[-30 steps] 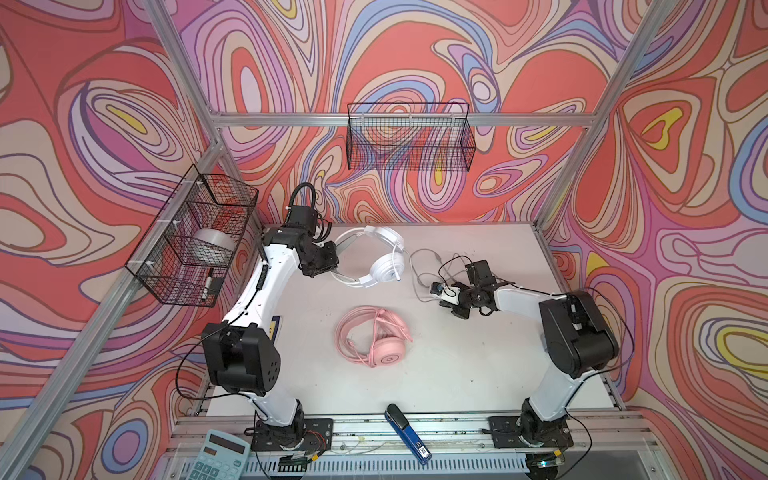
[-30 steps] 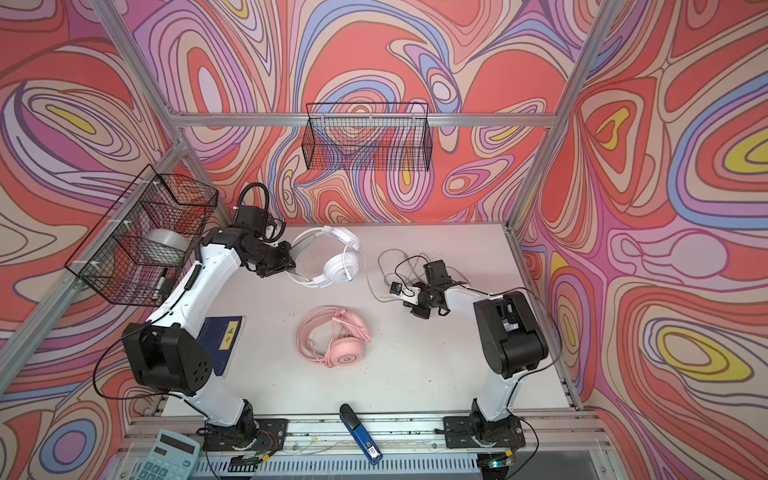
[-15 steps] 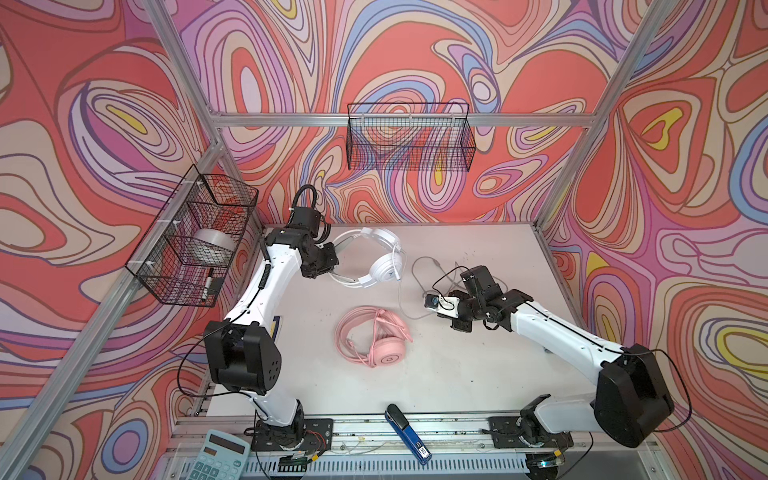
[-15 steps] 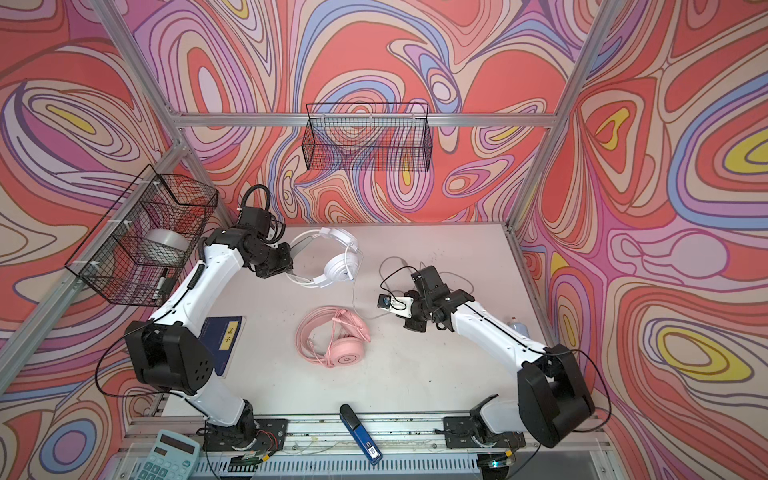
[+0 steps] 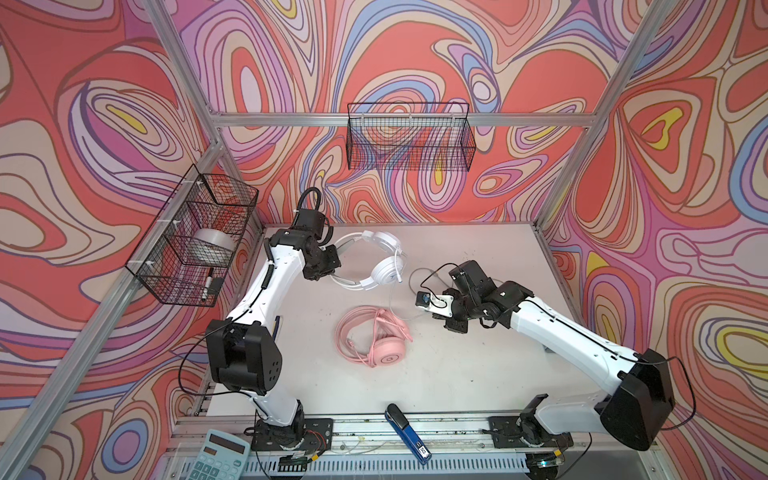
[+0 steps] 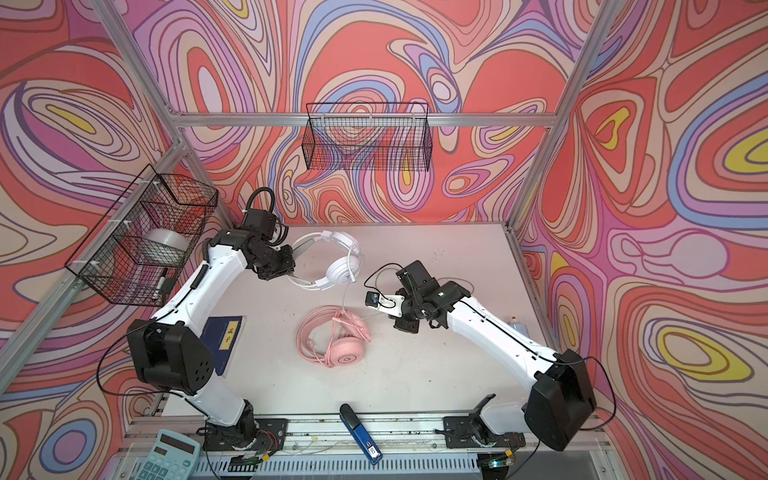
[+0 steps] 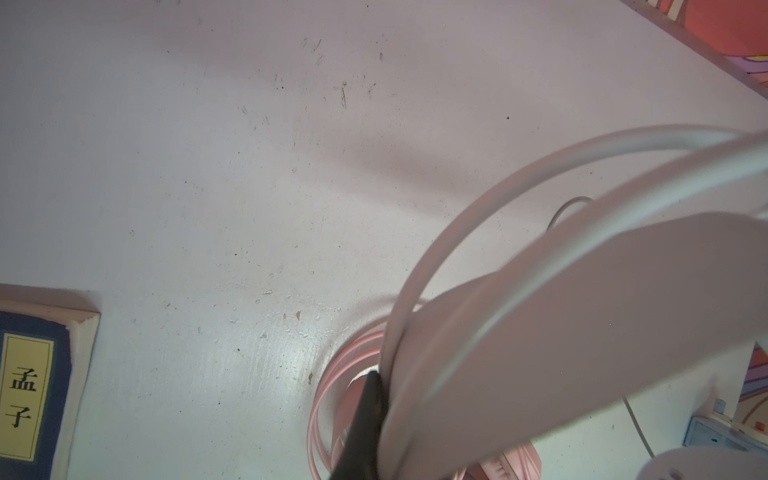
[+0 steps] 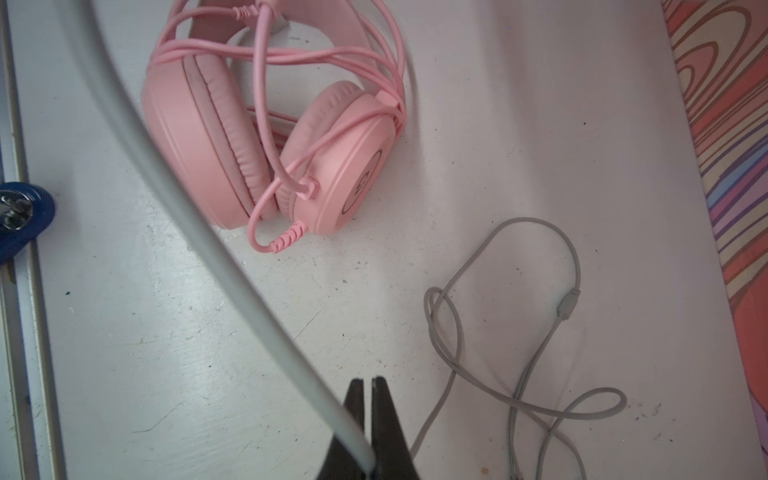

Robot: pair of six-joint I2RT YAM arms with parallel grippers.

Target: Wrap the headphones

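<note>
Two headsets: pink headset (image 5: 388,353) lies loose; left gripper (image 5: 336,261) clamps white headset (image 5: 384,270), right gripper (image 8: 371,384) pinches its grey cable (image 8: 249,291)

A robot lab's test cell; an aluminium frame (image 5: 291,119) carries swirl-printed walls (image 5: 104,83); two white arms (image 5: 268,286) stand bolted to a rail (image 5: 449,426) edging a white table (image 5: 457,374); wire baskets (image 5: 409,141) hang from the frame.

The pink headphones (image 8: 216,137) have smooth matt plastic shells and wrinkled, leather-like pads. The white headphones (image 5: 384,272) look like glossier plastic, and the worktop (image 5: 478,365) is matt white, scuffed and speckled.
</note>
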